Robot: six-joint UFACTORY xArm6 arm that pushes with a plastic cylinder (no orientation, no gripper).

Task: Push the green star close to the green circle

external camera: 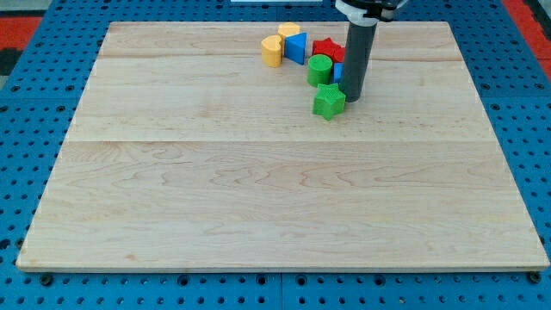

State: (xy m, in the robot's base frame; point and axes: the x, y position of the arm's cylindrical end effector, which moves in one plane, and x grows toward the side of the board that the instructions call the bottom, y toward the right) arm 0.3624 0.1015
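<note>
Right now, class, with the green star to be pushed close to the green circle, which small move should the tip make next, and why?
Probably none, or a tiny nudge toward the view's top. The green star already sits just below the green circle, nearly touching. My tip stands beside the star on the view's right, so pushing sideways would part them.

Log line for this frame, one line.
tip: right of green star, touching | green circle: just above star, near | status: nearly done
</note>
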